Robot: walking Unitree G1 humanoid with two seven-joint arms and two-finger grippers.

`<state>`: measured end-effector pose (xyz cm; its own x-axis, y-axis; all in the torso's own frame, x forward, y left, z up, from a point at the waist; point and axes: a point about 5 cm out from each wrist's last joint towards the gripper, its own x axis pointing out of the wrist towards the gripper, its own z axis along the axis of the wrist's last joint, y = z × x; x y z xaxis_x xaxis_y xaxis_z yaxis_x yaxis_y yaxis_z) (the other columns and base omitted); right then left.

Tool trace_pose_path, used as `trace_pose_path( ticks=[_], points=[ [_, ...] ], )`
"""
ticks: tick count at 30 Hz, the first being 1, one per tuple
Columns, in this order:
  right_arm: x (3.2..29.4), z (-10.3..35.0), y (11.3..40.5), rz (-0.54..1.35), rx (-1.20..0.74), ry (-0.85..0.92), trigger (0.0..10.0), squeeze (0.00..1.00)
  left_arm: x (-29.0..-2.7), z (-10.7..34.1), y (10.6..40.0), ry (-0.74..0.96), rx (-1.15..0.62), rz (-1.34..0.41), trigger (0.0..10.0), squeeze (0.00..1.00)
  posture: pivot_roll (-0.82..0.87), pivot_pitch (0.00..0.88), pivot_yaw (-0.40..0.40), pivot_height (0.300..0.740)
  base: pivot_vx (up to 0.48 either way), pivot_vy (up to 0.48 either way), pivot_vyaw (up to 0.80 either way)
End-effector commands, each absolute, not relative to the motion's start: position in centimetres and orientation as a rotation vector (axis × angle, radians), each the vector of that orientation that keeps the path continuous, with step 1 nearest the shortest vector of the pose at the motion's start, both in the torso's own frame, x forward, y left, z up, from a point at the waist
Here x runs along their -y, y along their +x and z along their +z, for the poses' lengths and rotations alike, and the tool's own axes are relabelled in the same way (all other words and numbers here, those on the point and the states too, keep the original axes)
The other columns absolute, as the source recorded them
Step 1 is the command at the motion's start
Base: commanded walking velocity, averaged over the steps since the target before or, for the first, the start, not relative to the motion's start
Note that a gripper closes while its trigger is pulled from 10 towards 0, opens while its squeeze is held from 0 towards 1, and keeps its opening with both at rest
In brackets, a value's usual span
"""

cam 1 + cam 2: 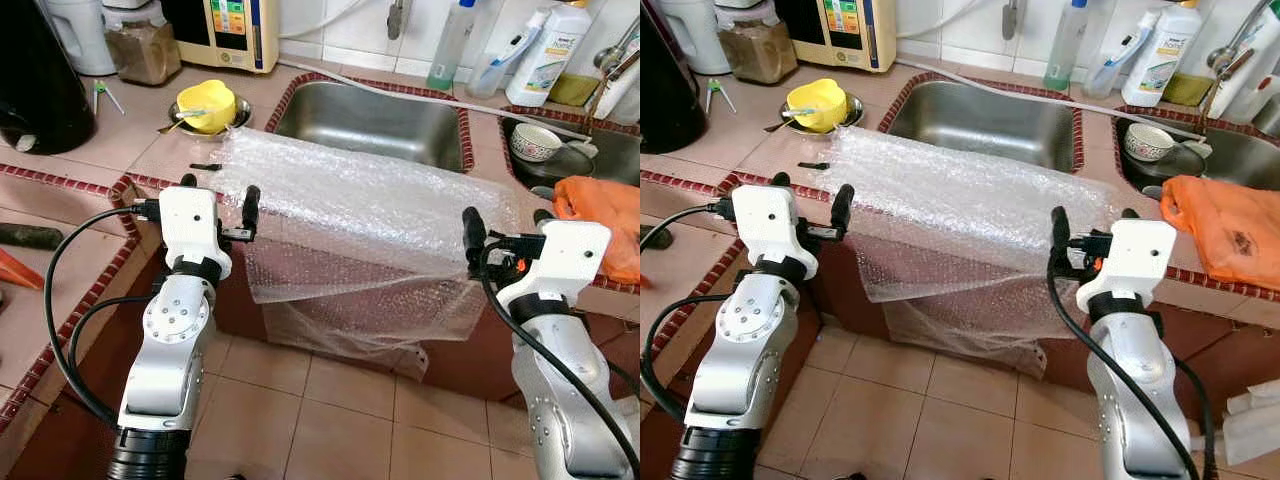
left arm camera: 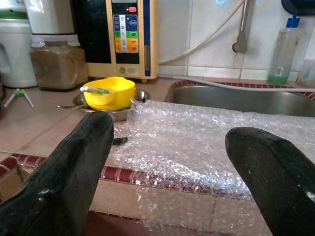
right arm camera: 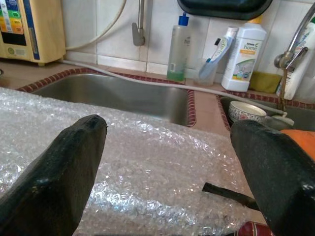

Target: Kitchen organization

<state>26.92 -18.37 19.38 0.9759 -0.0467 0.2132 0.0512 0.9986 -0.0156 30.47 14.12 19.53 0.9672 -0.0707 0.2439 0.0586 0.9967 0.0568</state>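
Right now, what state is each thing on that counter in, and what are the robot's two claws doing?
bubble wrap: spread over the counter, front edge hanging down.
left gripper: open, at the wrap's left end.
right gripper: open, at the wrap's right end.
sink: looks empty.
yellow bowl: upright on a metal plate, utensil in it.
patterned bowl: upright in the second basin.
orange bag: crumpled on the counter.
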Motion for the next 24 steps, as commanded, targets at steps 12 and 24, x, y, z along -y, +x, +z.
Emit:
trace_pose_path(
  ticks=[12, 24],
  points=[
    [17.72, 19.60, 26.63, -0.001, 0.212, -0.051, 10.0, 0.00, -14.08, 19.76, 29.89, 0.051, 0.240, -0.095, 10.0, 0.00, 0.02, 0.205, -0.047, 0.740, 0.426, 0.000, 0.00],
    [17.56, 19.60, 26.78, 0.000, 0.217, -0.055, 10.0, 0.00, -13.77, 19.72, 29.86, 0.053, 0.232, -0.114, 10.0, 0.00, 0.02, 0.202, -0.037, 0.740, 0.429, 0.000, 0.00]
  ],
)
